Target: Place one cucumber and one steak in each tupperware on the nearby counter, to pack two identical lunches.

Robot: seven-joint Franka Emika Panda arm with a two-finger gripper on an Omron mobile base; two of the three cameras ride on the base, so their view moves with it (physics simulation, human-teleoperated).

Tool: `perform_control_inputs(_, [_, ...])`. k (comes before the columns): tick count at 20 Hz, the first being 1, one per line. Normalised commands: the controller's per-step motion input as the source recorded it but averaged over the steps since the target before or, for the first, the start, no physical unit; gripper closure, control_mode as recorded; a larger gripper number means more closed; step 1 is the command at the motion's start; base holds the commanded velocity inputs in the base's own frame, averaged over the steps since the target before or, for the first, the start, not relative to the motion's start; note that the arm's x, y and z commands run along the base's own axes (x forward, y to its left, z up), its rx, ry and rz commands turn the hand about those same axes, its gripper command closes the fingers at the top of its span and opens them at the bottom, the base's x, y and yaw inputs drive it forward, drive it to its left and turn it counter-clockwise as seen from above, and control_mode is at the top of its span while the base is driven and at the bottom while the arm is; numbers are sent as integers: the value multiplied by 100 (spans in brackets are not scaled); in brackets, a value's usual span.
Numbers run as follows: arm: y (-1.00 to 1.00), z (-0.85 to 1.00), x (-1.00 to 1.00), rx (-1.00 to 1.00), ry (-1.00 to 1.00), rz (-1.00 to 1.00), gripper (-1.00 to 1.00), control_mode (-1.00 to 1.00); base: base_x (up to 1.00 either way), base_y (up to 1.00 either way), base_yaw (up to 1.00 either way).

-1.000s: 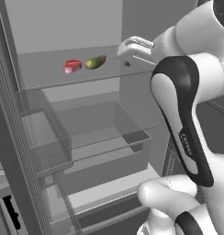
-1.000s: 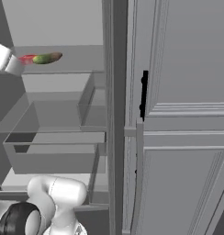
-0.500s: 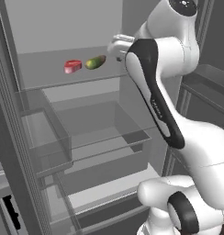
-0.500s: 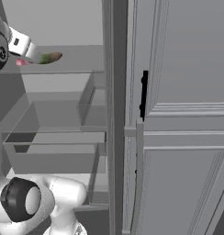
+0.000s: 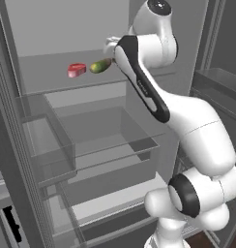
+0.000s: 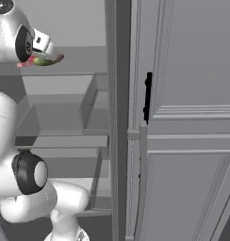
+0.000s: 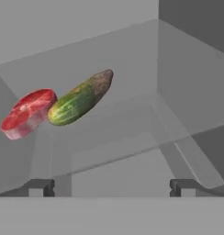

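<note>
while the gripper (image 7: 112,186) hangs with jaws spread wide and holding nothing, 1 cucumber (image 7: 80,98) lies ahead of it, up and to the left in the hand view, one end close to 1 steak (image 7: 28,113). both rest on a glass fridge shelf (image 5: 57,82) above clear drawers (image 5: 108,133).
</note>
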Motion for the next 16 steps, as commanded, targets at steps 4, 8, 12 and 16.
perform_control_inputs(4, [41,-19,100,-7,22,0,-100,-100,0,0,0])
perform_control_inputs(8, [34,-11,100,-5,18,0,-100,-100,0,0,0])
perform_control_inputs(12, [28,-25,88,-7,7,0,-100,-100,0,0,0])
perform_control_inputs(16, [33,-18,71,-1,-2,0,-100,-100,0,0,0])
